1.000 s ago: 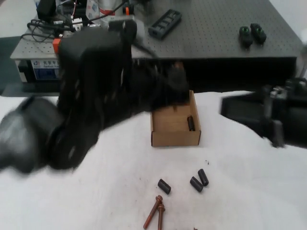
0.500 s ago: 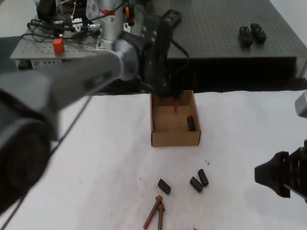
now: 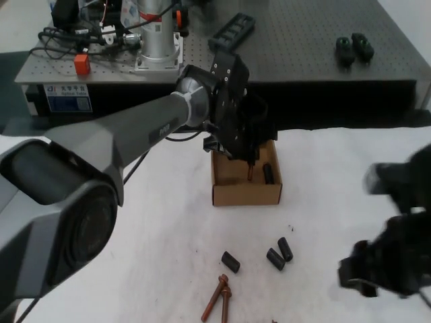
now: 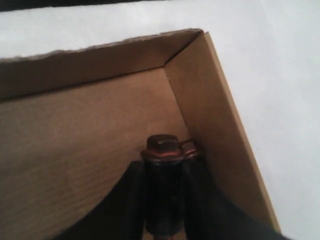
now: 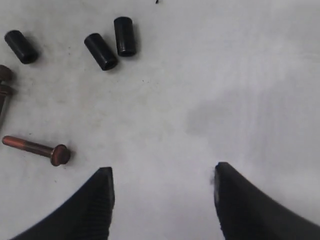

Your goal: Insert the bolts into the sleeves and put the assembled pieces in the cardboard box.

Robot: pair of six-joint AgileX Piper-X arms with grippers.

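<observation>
Sleeved bolt (image 4: 162,185) hangs in cardboard box (image 4: 215,130); bolts (image 3: 225,299), sleeves (image 3: 275,258) outside.

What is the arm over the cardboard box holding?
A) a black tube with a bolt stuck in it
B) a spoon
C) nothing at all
A: the left arm's fingers are shut on a black tube with a bolt poking out, over the box.

No print can be read for certain — the blue-and-white label (image 3: 65,98) on the front edge of the perforated bench (image 3: 323,40), at its far left, carries characters too small to make out, and the sticker (image 3: 156,27) on the silver post (image 3: 161,48) is equally illegible.
</observation>
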